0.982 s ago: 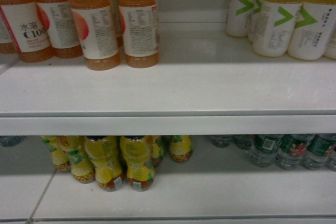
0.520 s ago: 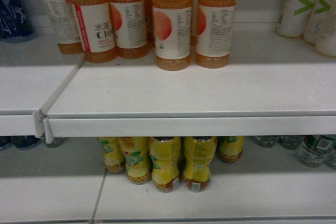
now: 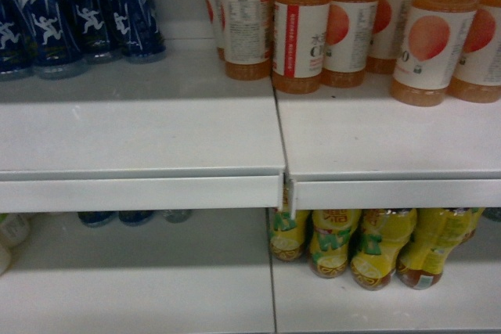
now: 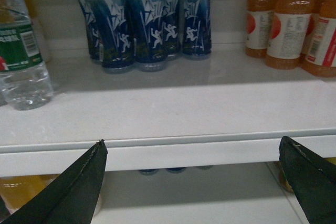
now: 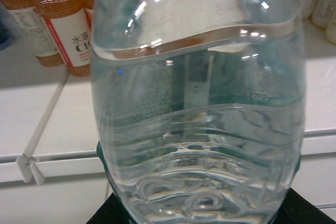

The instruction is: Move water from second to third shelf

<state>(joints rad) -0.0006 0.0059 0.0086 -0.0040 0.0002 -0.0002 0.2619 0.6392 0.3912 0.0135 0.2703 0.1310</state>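
Observation:
The water [image 5: 197, 103], a clear ribbed bottle with a dark green label, fills the right wrist view. My right gripper [image 5: 197, 214] is shut on it, with the dark fingers [image 5: 304, 209] showing at its lower sides. Behind it is a white shelf [image 5: 47, 129] carrying orange bottles. In the left wrist view my left gripper [image 4: 193, 142] stands open and empty in front of the shelf edge [image 4: 189, 153]. A second water bottle [image 4: 21, 61] stands on that shelf at the far left. Neither gripper shows in the head view.
Blue bottles [image 3: 78, 13] and orange juice bottles [image 3: 313, 29] stand on the upper shelf [image 3: 141, 131], split by a seam [image 3: 283, 185]. Yellow bottles [image 3: 368, 248] stand on the shelf below. Blue bottles [image 4: 152, 24] and orange bottles [image 4: 289, 30] face the left gripper.
The head view has swung left: the orange and yellow bottles slid right in the frame, the blue bottles came into view, and the green-labelled bottles on the lower shelf left it.

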